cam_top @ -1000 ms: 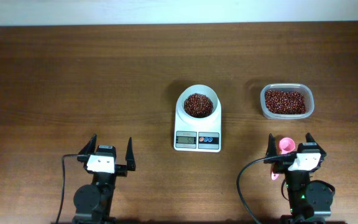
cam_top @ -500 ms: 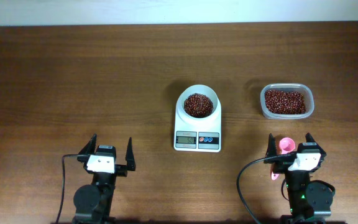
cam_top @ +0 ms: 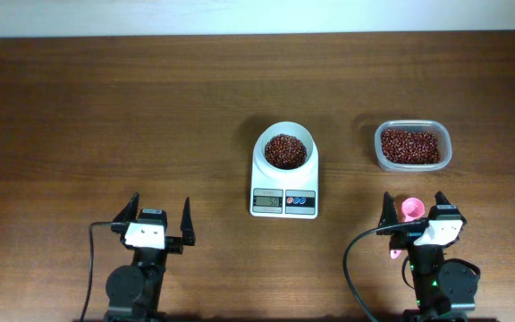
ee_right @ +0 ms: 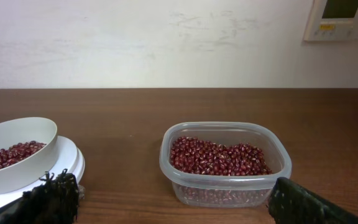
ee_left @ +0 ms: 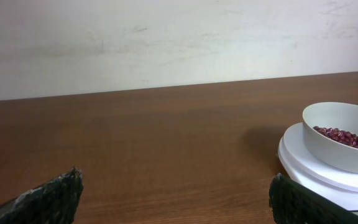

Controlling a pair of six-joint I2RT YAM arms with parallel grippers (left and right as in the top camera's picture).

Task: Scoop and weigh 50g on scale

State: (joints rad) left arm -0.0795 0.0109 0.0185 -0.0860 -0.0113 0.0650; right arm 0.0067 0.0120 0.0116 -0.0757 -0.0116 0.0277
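The left pincer [cam_top: 160, 204] and right pincer [cam_top: 415, 201] gape wide and empty, with beans [cam_top: 285, 150] already on the scale [cam_top: 283, 185] ahead, so scooping seems finished.

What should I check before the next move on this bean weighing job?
1. Right gripper open: ok.
2. Left gripper open and empty: ok.
3. Pink scoop gripped: not ok; it lies on the table below the open right gripper, unheld.
4. Bowl sits on the scale with beans inside: ok.
5. Display shows the target weight: cannot tell, digits too small.
6. Tub stocked for more scoops: ok.
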